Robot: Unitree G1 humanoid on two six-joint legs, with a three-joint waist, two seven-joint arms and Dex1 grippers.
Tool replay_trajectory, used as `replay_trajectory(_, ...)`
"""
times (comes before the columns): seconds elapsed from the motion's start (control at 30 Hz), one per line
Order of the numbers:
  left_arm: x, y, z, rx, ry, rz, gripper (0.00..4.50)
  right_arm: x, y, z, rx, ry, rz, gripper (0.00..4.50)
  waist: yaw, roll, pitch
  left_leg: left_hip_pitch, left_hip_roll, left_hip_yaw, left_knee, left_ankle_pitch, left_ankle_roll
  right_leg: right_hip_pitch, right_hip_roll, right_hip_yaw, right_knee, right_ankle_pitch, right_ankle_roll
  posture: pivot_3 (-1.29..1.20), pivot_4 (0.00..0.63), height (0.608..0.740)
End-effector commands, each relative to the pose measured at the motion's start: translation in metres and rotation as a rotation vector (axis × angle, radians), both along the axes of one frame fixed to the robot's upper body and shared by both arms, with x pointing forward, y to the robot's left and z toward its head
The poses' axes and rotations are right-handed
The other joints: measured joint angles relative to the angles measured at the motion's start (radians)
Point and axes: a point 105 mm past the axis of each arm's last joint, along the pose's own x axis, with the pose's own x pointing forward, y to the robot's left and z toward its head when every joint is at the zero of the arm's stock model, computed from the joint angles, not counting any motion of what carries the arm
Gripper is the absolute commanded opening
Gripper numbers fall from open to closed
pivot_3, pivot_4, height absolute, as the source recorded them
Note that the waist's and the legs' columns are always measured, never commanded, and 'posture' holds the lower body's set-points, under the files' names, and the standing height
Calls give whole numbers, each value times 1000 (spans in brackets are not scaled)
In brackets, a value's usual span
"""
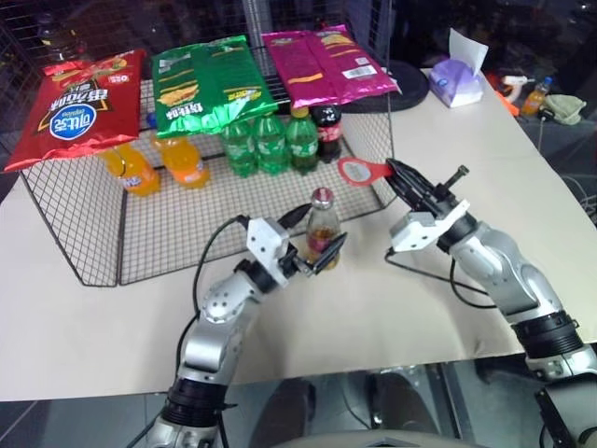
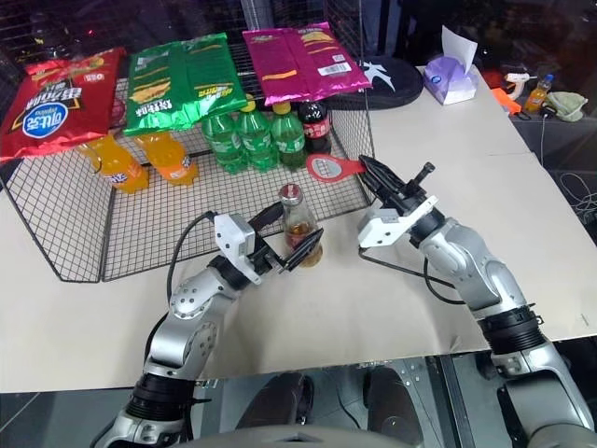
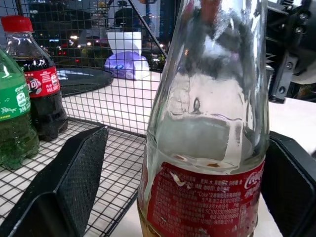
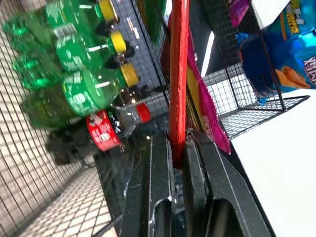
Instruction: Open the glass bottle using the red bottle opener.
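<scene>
Bright even overhead light on the pale desk, soft shadows beneath the arms, dark background beyond the wire rack, window reflections across the glass bottle, green bottles motion-blurred in the right wrist view

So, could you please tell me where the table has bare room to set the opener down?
Bare table lies between the two arms, near the front edge, and right of the right arm toward the tissue box. The wire rack with its bottles is crowded.
</scene>
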Motion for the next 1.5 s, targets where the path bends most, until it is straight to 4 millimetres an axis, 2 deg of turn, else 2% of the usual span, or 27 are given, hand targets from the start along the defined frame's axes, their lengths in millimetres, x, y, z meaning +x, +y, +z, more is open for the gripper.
replay_trajectory(0.03, -7, -4, 19, -19, -73, -23, 4452, -6, -1, 9, 36, -20, 10, 0, 0, 0, 0, 0, 0, 0, 0, 0, 0, 0, 0, 0, 0, 0, 0, 0, 150, 740)
replay_trajectory(0.23, -6, -5, 24, -24, -86, -23, 4452, -8, -1, 9, 22, -30, 13, 0, 1, 0, 0, 0, 0, 0, 0, 0, 0, 0, 0, 0, 0, 0, 0, 0, 150, 740)
replay_trajectory(0.37, -4, -5, 23, -19, -85, -22, 4452, -12, 10, 7, 54, 1, 61, 0, -1, 0, 0, 0, 0, 0, 0, 0, 0, 0, 0, 0, 1, 0, 0, 0, 150, 740)
replay_trajectory(0.6, -3, -8, 23, -23, -83, -21, 4452, -20, 35, -7, 99, 125, 174, 0, -1, 0, 0, 1, 0, 0, 1, 0, 0, 0, 0, 0, 1, 0, 0, 0, 150, 740)
replay_trajectory(0.87, 0, -10, 22, -24, -78, -20, 4452, -27, 43, -17, 85, 176, 222, 0, -1, 0, 0, 1, 0, 0, 2, 0, 0, 1, 0, 0, 2, 0, 0, 0, 150, 740)
replay_trajectory(1.23, 1, -11, 21, -21, -74, -21, 4452, -22, 42, -26, 1, 155, 193, 0, -1, 0, 0, 2, 0, 0, 2, 0, 0, 1, 0, 0, 3, 0, 0, 0, 150, 740)
replay_trajectory(1.5, 1, -12, 18, -19, -69, -23, 4452, -2, 19, 5, -95, -40, 80, 0, -1, 0, -1, 3, 0, 1, 3, 0, 0, 1, 1, 1, 4, 0, 0, 0, 150, 740)
